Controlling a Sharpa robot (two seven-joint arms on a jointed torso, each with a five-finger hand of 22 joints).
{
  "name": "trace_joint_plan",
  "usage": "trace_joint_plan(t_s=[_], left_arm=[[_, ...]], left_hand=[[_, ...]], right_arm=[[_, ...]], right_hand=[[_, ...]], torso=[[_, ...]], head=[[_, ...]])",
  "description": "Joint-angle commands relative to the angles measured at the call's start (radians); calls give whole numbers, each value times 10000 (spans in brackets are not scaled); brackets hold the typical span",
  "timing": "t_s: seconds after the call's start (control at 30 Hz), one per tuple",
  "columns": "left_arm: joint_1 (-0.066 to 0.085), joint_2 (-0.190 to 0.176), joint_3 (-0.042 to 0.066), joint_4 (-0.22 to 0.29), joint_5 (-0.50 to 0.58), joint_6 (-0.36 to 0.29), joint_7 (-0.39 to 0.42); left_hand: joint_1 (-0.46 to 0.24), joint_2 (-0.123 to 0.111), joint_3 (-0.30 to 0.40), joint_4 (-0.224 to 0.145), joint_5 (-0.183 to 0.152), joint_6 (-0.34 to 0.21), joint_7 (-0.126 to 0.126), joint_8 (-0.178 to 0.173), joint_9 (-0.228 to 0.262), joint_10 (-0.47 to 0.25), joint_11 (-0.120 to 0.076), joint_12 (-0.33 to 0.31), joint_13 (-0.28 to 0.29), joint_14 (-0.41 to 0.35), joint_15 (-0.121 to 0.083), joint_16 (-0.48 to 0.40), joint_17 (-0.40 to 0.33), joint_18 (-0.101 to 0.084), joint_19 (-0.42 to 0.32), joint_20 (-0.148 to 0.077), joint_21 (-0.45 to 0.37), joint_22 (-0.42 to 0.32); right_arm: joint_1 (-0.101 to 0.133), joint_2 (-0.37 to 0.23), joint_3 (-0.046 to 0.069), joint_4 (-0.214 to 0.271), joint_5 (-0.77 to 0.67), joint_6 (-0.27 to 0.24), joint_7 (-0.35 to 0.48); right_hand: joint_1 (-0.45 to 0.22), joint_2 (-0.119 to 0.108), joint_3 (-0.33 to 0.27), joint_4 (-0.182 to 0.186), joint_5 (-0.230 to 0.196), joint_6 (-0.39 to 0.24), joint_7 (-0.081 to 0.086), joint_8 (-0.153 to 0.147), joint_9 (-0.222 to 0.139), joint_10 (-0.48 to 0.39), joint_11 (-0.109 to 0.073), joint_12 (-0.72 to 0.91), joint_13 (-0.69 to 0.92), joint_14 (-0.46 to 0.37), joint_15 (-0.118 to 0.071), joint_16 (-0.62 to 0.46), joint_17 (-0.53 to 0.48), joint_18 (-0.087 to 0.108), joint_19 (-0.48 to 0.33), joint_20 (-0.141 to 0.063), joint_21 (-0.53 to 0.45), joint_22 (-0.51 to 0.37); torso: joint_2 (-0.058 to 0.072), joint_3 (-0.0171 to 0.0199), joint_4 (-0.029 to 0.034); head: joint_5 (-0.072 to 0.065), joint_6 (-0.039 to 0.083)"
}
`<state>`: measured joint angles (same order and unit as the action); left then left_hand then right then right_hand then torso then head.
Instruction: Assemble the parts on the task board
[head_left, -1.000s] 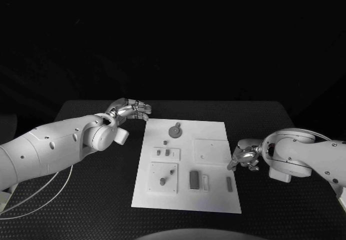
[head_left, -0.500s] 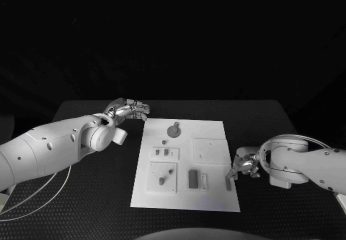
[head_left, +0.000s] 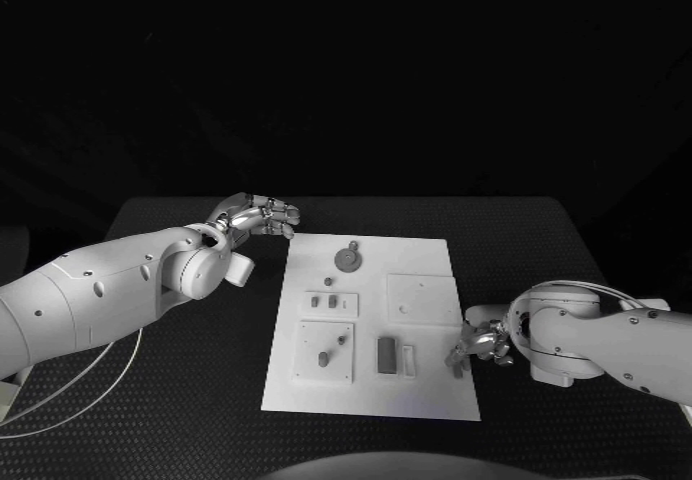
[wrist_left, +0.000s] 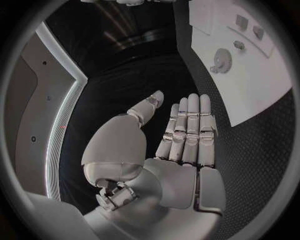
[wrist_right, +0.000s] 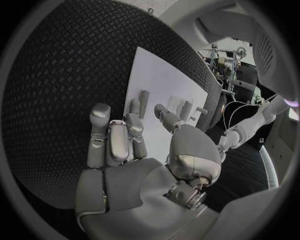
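- Reaching step in hand, judging by the pose: right silver many-fingered hand (head_left: 483, 345) low at the right edge of the white rectangular task board (head_left: 372, 325), fingers apart, nothing grasped.
- Nearest target: dark narrow bar-shaped part (head_left: 457, 365) lying flat on the board near its right edge, just beside those fingertips (wrist_right: 144, 95).
- Left silver hand (head_left: 260, 217) hovering off the board's far left corner over the black textured surface (head_left: 188, 380), fingers straight, released, holding nothing.
- Next move likely: close thumb and fingers round the bar, lift cleanly, avoid sliding it off the edge.
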<state>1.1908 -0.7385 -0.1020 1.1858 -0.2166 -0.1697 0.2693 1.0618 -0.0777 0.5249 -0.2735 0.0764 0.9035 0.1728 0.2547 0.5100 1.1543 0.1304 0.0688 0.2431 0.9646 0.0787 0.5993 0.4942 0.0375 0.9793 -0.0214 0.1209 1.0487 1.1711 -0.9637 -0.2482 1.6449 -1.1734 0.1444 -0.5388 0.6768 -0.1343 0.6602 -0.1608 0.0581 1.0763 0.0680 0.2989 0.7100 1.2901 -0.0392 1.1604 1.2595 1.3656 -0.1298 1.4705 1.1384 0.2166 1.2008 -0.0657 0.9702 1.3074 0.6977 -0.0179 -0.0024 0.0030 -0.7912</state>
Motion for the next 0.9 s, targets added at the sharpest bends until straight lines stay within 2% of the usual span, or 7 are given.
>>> trace_joint_plan(t_s=[0.03, 0.47, 0.63, 0.7, 0.77, 0.83, 0.9], left_arm=[[12, 5, 5, 31, 50, 174, 47], [11, -14, 4, 28, 50, 172, 44], [11, -27, 4, 39, 50, 173, 42], [11, -26, 4, 44, 50, 170, 43], [11, -25, 4, 44, 50, 170, 43], [11, -31, 4, 45, 50, 168, 40], [10, -36, 3, 45, 50, 161, 38]], left_hand=[[-99, -6, 2, 77, 14, -49, -19, 68, -12, -10, -4, 25, -16, 54, 0, -42, 14, 74, 69, 8, -45, 14], [-105, 0, 3, 84, 14, -53, -18, 69, -16, -14, -2, 23, -17, 56, 0, -51, 27, 73, 69, 8, -50, 16], [-106, 1, 3, 85, 14, -55, -17, 68, -18, -15, -2, 22, -17, 56, 0, -55, 31, 73, 69, 7, -51, 17], [-107, 2, 3, 86, 14, -57, -17, 68, -18, -15, -2, 22, -18, 56, 0, -57, 33, 73, 69, 7, -52, 17], [-107, 2, 4, 86, 14, -58, -17, 68, -19, -16, -1, 22, -18, 56, 0, -58, 35, 73, 69, 7, -53, 18], [-108, 3, 4, 87, 14, -59, -16, 67, -20, -16, -1, 21, -18, 57, 0, -60, 37, 73, 69, 7, -54, 18], [-108, 4, 4, 88, 14, -62, -15, 66, -21, -16, -1, 21, -18, 57, 0, -61, 39, 74, 69, 7, -54, 19]], right_arm=[[-78, 91, -4, -53, -379, 138, -19], [-447, 430, -3, -177, -1835, 222, -21], [-552, 525, -3, -202, -2112, -93, -20], [-566, 569, -3, -201, -2213, -157, -18], [-569, 598, -3, -190, -2226, -190, -17], [-572, 609, -2, -174, -2284, -151, -19], [-574, 622, -2, -156, -2345, -135, -20]], right_hand=[[-112, -28, 5, 58, -14, -14, -1, -39, 19, 13, -20, 18, 7, -9, -93, 53, -3, 452, -47, -23, 4, 167], [-1, 57, 77, -69, -15, -21, 1, -68, 45, 7, -21, 13, 8, -13, -94, 57, -9, 452, -55, -44, 25, 180], [179, 365, 68, -539, -16, -219, 89, -272, -18, -61, 56, -59, -30, -56, -38, 37, -73, 452, -104, -36, 47, 182], [405, 606, 93, -930, -20, -340, 154, -403, -94, -121, 121, -133, -80, -91, 16, 17, -132, 452, -127, -28, 48, 176], [585, 725, 124, -1154, -17, -428, 193, -496, -158, -140, 166, -168, -109, -107, 54, 5, -166, 452, -132, -19, 49, 171], [920, 815, 177, -1282, -21, -497, 245, -578, -224, -172, 204, -208, -140, -132, 98, -10, -209, 452, -148, -15, 51, 171], [1328, 790, 219, -1321, -18, -513, 252, -607, -252, -230, 222, -264, -178, -164, 113, -23, -255, 452, -177, -23, 59, 181]], torso=[[1, -3, 0], [3, -3, 11], [-3, -13, -1], [-1, -14, 0], [0, -11, 2], [-2, -8, 4], [-2, -8, 4]], head=[[10, -22], [57, -60], [81, -59], [82, -59], [89, -63], [93, -63], [93, -63]])
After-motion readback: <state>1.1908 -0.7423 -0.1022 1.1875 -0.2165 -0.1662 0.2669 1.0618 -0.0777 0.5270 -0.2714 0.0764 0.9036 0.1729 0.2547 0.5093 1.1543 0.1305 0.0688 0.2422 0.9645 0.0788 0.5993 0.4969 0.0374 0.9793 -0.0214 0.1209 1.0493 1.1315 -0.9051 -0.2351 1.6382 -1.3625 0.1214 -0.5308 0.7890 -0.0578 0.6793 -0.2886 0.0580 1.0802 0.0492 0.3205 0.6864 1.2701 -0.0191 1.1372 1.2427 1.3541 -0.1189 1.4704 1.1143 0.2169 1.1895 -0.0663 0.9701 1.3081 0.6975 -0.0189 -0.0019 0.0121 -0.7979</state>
